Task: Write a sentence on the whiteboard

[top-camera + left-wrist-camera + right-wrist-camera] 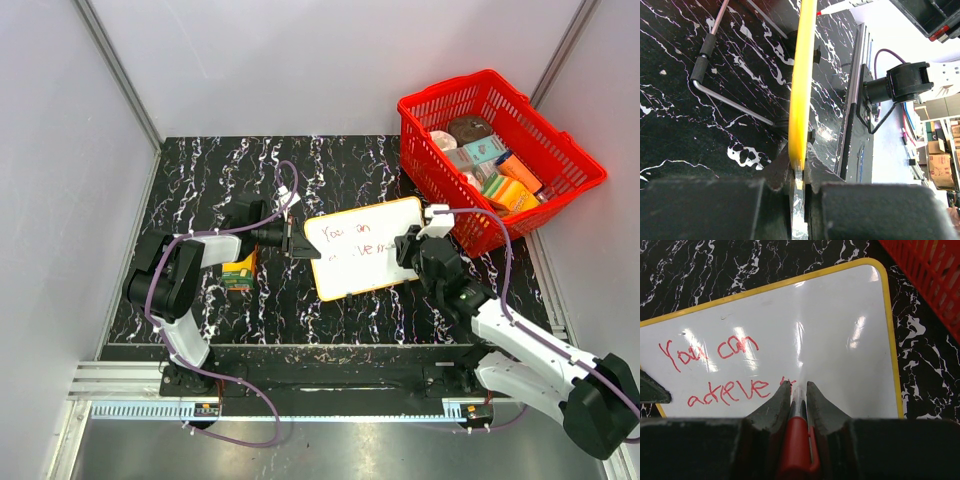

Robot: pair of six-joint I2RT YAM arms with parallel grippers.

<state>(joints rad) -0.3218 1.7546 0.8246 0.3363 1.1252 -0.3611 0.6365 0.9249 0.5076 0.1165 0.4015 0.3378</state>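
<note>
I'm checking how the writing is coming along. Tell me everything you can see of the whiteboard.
The whiteboard is a small, glossy white rectangle with rounded corners and a thin yellow rim, standing askew on the black marbled table near the red basket. Red handwriting fills two lines: "You can", then an unfinished word. The left gripper grips the left edge, jaws shut; the marker in the right gripper meets its surface at the second line's end.

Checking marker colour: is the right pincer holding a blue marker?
No, the marker clamped in the right pincer has a red body, matching the red sentence on the whiteboard.
</note>
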